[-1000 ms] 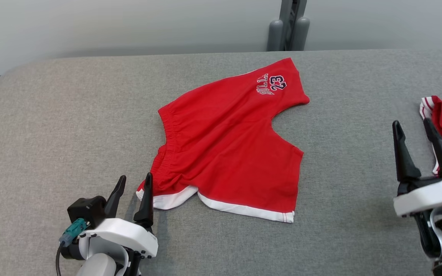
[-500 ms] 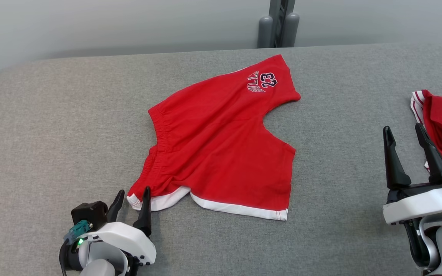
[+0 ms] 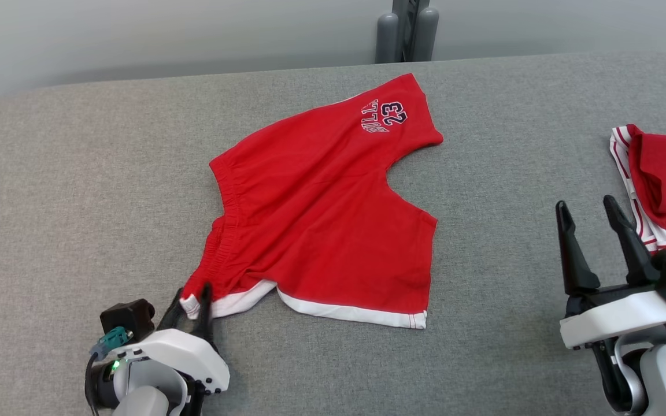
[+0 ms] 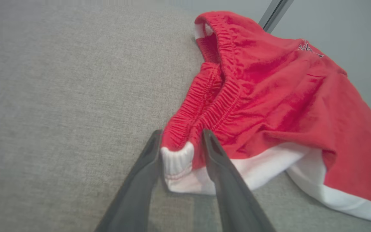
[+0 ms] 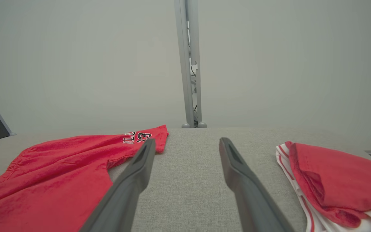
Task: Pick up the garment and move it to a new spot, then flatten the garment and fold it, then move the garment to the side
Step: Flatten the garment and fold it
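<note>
Red shorts (image 3: 321, 214) with white hems are lying spread across the middle of a grey padded surface (image 3: 78, 173), the printed leg pointing toward the upper middle of the head view and the waistband facing left. The left gripper (image 3: 192, 290) is sitting at the lower left. Its two fingers are standing on either side of the shorts' nearest white corner, at the waistband end. In the left wrist view that bunched corner is filling the gap of the left gripper (image 4: 180, 143) and touching both fingers. Whether they are squeezing it tight I cannot tell. The right gripper (image 3: 585, 201) is hovering at the lower right with its fingers spread wide and nothing between them, well apart from the shorts. Just beyond it, at the right edge, a second red and white garment (image 3: 662, 173) is lying folded. A grey post (image 3: 405, 29) is standing behind the surface at the top middle.
</note>
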You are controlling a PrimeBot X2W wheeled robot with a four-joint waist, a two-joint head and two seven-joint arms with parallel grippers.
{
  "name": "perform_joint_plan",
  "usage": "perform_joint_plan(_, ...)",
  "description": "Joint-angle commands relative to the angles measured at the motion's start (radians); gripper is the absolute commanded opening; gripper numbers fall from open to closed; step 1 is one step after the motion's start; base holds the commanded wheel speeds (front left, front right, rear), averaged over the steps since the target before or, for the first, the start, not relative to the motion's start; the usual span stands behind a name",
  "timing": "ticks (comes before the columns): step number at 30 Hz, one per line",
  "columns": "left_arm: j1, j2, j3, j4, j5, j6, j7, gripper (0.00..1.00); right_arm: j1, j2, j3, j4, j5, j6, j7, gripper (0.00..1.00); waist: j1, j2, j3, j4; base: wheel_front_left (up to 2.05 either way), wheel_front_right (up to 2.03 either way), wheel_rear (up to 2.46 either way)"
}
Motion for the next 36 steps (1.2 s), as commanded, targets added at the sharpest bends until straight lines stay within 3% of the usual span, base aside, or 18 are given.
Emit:
perform_joint_plan(1, -0.02, 0.006, 0.004, -0.013, -0.008, -0.013, -0.013, 0.0, 0.015, 0.001, 0.003, -0.001, 0.013, 0.0, 0.005, 1.0, 0.0, 0.0, -0.001, 0.003, 0.0, 0.0, 0.0)
perform_joint_plan(17, -0.006, 0.016, 0.002, -0.191, -0.015, -0.024, -0.037, 0.0, 0.075, 0.069, 0.232, 0.131, 0.362, 0.0, 0.224, 1.0, 0.0, 0.0, -0.012, 0.048, 0.0, 0.0, 0.0)
perform_joint_plan(31, 0.018, 0.025, -0.015, -0.281, -0.014, -0.001, -0.012, 0.0, 0.013, 0.082, 0.374, 0.299, 0.548, -0.001, 0.323, 1.0, 0.0, 0.0, -0.003, 0.086, 0.0, 0.0, 0.0)
perform_joint_plan(33, 0.021, 0.026, -0.014, -0.286, -0.015, 0.003, -0.011, 0.0, 0.003, 0.082, 0.393, 0.31, 0.558, -0.001, 0.32, 0.01, 0.0, 0.0, -0.001, 0.088, 0.0, 0.0, 0.0)
perform_joint_plan(36, 0.026, 0.03, -0.016, -0.287, -0.016, 0.006, -0.008, 0.0, -0.006, 0.081, 0.398, 0.32, 0.555, -0.001, 0.292, 0.0, 0.0, 0.0, -0.004, 0.09, 0.0, 0.0, 0.0)
